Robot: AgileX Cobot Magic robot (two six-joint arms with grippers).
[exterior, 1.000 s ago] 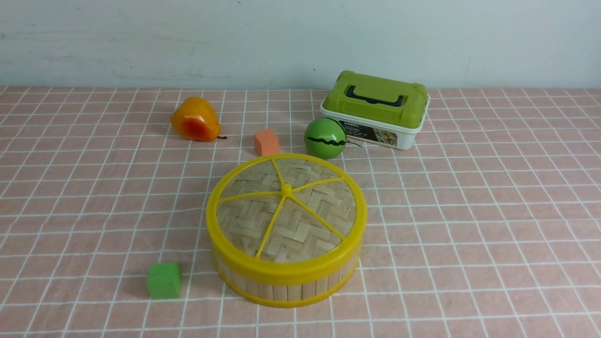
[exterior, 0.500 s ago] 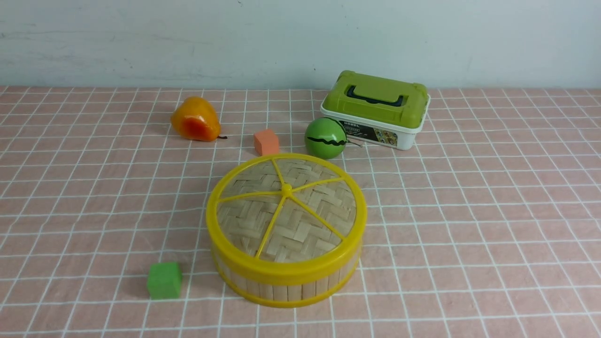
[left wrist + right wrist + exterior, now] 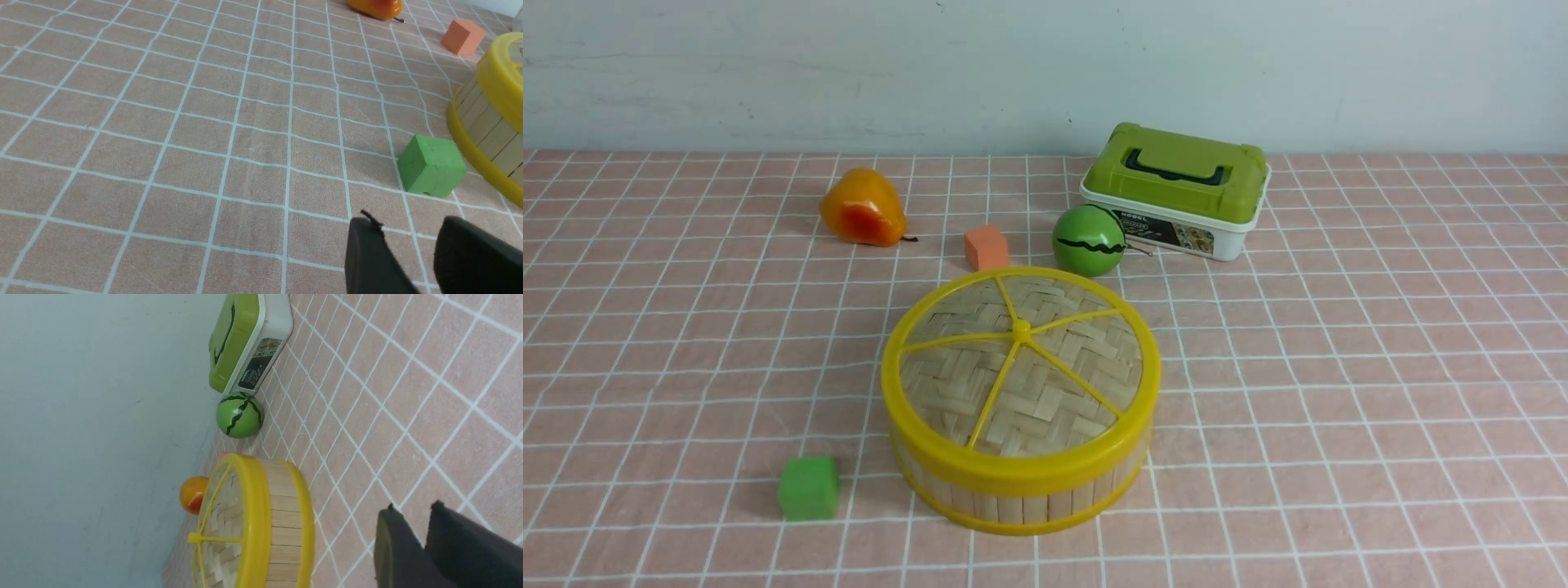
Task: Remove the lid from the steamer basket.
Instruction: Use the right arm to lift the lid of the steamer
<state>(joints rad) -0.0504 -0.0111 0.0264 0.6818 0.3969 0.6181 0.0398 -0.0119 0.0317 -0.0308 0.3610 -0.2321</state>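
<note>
Lid position: we find the lid [image 3: 1021, 367] seated flat on the steamer basket [image 3: 1013, 502], yellow rim over rim, with no part raised.
Risk, basket follows: we judge that the lid's rim wraps the basket's top edge. A snug fit could carry the basket up with the lid and then drop it.
Risk, slipped grasp: the centre knob is small and the spokes are thin. A pinch off-centre could slide off or tilt the lid.
Risk, neighbours: the green cube [image 3: 808, 487] sits just beside the basket on its left. The orange cube [image 3: 986, 247] and the toy watermelon [image 3: 1088, 240] sit just behind the basket. A low sideways approach could knock any of them.
Left gripper [image 3: 408, 222]: its fingers are parted by a modest gap and hold nothing. It is apart from the basket, near the green cube.
Right gripper [image 3: 412, 506]: its fingers are parted only narrowly and are empty. It is clear of the basket on its right and touches nothing.
</note>
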